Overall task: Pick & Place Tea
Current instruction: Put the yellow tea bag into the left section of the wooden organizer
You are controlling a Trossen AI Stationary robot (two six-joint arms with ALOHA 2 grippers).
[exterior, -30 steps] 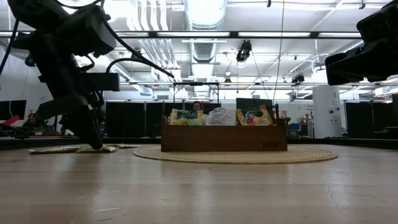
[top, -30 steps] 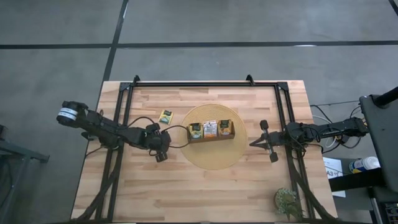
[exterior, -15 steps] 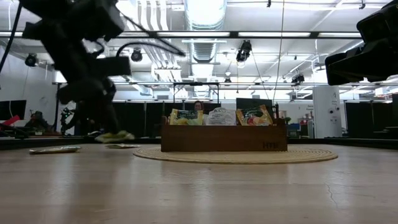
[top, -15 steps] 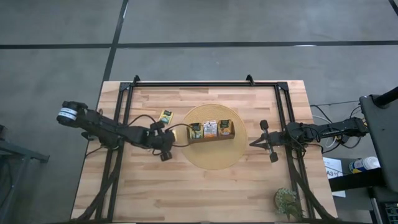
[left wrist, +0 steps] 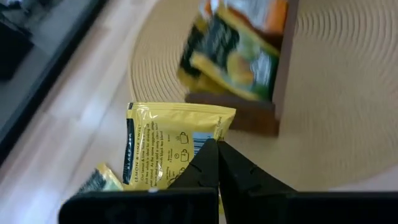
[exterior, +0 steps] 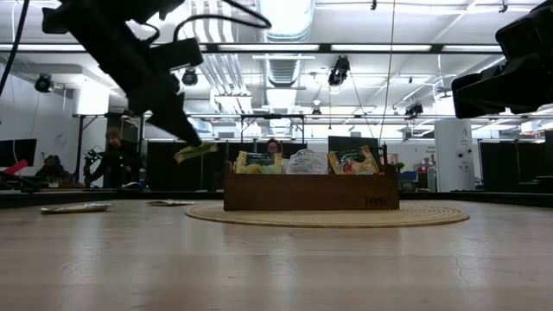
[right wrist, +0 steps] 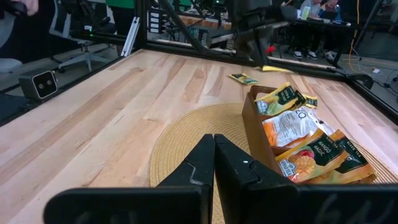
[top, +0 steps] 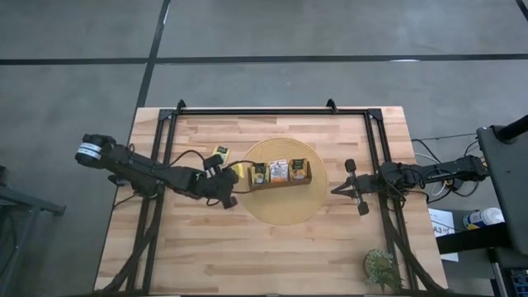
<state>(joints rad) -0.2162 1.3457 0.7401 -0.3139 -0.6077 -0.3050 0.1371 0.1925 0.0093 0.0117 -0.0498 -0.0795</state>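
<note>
Left wrist view: my left claw point(left wrist: 214, 163) is pinching a flat yellow tea-bag packet with dark print point(left wrist: 169, 151), my two dark fingers point(left wrist: 202, 167) pressed together on its edge. The packet hangs clear of the light wooden bench point(top: 272, 239), lifted above it in the low view point(exterior: 195, 152).

From above, my left claw point(top: 232, 175) sits just left of the brown three-compartment wooden tray point(top: 280, 181), over the left rim of the round woven straw mat point(top: 280, 210) that the tray stands on. The tray's compartments hold upright packets: yellow-green ones point(top: 259, 172) at the left, white-and-orange ones point(top: 279, 170) in the middle, orange ones point(top: 298, 169) at the right.

A second yellow-green packet with dark marks point(top: 219, 152) lies flat on the bench, just to the far-left of my claw and off the mat.

My right claw point(top: 353, 186) waits over the right side of the bench, well apart from the tray, its fingers point(right wrist: 205, 163) pressed together on nothing.

A small potted green plant point(top: 379, 266) stands at the near right corner.
</note>
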